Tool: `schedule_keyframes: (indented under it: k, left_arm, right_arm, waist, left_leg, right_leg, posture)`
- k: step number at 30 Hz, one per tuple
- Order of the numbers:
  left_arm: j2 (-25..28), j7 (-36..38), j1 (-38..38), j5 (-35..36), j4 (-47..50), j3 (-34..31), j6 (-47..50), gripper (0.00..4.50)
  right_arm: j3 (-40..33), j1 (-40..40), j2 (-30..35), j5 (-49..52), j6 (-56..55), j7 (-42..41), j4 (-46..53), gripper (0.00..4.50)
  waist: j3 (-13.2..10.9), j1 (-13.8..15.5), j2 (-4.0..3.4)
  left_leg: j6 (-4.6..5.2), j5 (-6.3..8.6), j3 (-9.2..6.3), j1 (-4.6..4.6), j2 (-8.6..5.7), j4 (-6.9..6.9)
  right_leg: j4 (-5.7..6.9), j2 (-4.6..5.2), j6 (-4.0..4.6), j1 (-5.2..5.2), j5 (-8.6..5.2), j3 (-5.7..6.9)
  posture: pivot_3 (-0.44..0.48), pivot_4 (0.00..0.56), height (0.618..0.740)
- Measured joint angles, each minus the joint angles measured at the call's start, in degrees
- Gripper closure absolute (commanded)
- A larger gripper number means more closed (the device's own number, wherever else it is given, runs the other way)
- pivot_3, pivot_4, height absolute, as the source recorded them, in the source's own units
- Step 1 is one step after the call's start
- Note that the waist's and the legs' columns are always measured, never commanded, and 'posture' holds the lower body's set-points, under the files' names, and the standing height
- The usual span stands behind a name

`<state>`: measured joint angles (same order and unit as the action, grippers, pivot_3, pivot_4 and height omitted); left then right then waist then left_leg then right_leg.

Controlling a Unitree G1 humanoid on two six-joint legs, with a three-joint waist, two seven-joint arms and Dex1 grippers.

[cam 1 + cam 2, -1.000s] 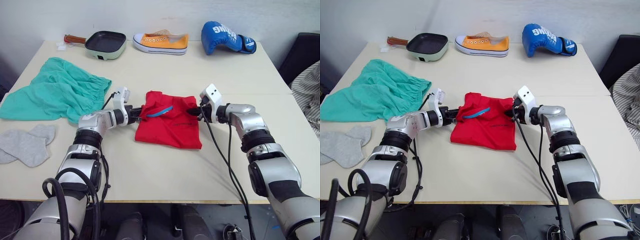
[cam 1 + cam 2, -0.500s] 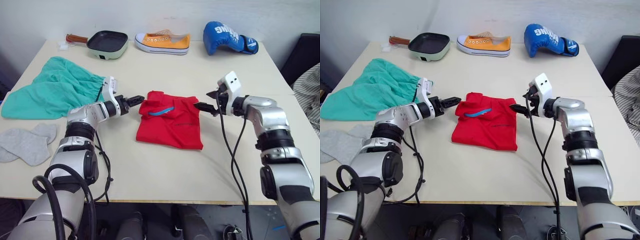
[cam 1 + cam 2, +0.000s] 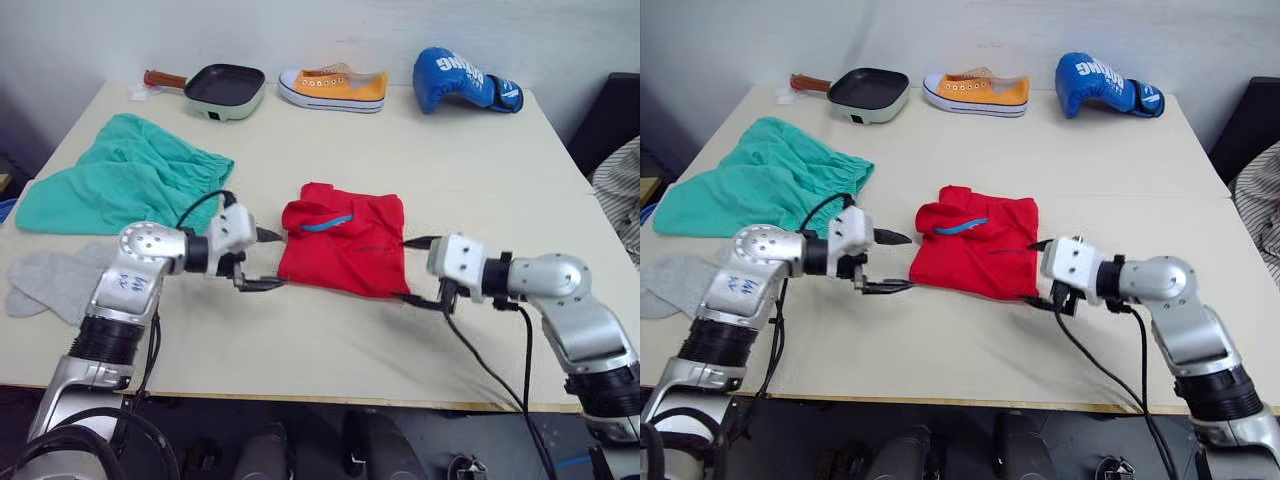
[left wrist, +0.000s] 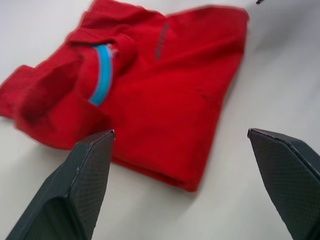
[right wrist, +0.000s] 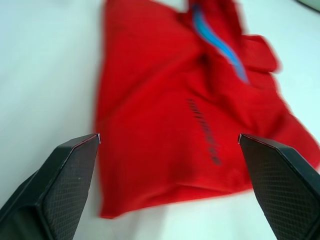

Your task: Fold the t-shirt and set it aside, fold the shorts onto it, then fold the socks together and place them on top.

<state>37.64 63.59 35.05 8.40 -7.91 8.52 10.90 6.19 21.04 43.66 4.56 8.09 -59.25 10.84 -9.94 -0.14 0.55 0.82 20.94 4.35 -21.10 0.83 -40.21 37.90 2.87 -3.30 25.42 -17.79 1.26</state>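
Both pincers rose away from t-shirt since earlier | left pincer (image 3: 262,259), right pincer (image 3: 421,270) released; t-shirt mid-surface, shorts (image 3: 125,185) at 10 o'clock | risk: uneven pinch unravels fold
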Motion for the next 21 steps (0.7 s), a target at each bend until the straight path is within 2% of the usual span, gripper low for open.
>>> schedule_keyframes:
  k: [4,6,7,9,13,18,21]
  left_arm:
    - [-1.6,-1.7,0.1,-4.9,-0.1,4.0,-5.1,0.03]
    - [-1.8,-2.4,0.6,-6.9,-1.2,5.5,-6.2,0.00]
    - [-2.0,-2.9,0.7,-7.9,-2.1,5.9,-6.7,0.20]
    - [-2.6,-3.2,0.7,-8.8,-3.5,6.1,-7.4,0.64]
    - [-3.4,-3.7,1.9,-11.2,-6.5,8.0,-10.6,1.94]
    - [-4.4,-4.0,2.9,-11.5,-9.4,8.1,-12.1,3.56]
    - [-4.8,-2.4,3.0,-10.0,-9.8,7.3,-10.6,4.46]
  right_arm:
    - [4.0,-0.3,-0.1,-5.2,-7.7,1.1,-0.5,0.00]
    - [5.9,-0.3,-0.1,-7.9,-11.4,1.5,-2.6,0.38]
    - [6.8,-0.3,-0.1,-9.1,-12.8,1.9,-4.1,0.58]
    - [7.4,-0.2,-0.2,-10.7,-15.5,3.1,-6.1,1.26]
    - [8.0,0.6,-0.7,-13.7,-19.5,6.2,-9.9,2.70]
    - [7.8,-0.2,-0.8,-13.0,-19.3,6.1,-11.0,4.47]
    - [7.2,-0.7,-0.4,-12.2,-19.2,5.5,-10.9,4.50]
  waist:
    - [0.0,0.1,0.00]
    - [0.0,0.0,0.00]
    - [0.0,0.0,0.00]
    - [0.0,0.0,0.01]
    - [0.0,0.1,0.04]
    - [0.0,0.1,0.05]
    - [0.0,0.1,0.04]
  left_leg:
    - [0.04,0.02,0.00,-0.03,0.00,0.04]
    - [0.05,0.02,0.00,-0.03,0.01,0.06]
    - [0.05,0.02,0.01,-0.03,0.01,0.06]
    - [0.07,0.01,0.01,-0.01,0.02,0.06]
    - [0.09,-0.01,0.02,0.03,0.01,0.00]
    - [0.11,-0.02,0.02,0.03,0.01,-0.06]
    - [0.11,-0.02,0.01,0.02,0.01,-0.05]
  right_leg:
    - [0.04,-0.02,0.00,0.02,0.00,0.00]
    - [0.05,-0.03,0.00,0.03,0.00,0.01]
    - [0.05,-0.03,0.00,0.03,0.00,0.01]
    - [0.05,-0.02,0.00,0.03,0.00,0.01]
    - [0.01,0.01,0.00,-0.02,0.00,0.01]
    - [0.07,0.04,0.00,-0.03,0.00,0.01]
    - [0.09,0.04,0.00,-0.02,0.00,0.03]
  posture:
    - [0.000,0.150,0.740]
    - [0.000,0.150,0.740]
    - [0.000,0.150,0.740]
    - [0.000,0.150,0.740]
    - [0.000,0.150,0.740]
    - [0.000,0.150,0.740]
    - [0.000,0.150,0.740]
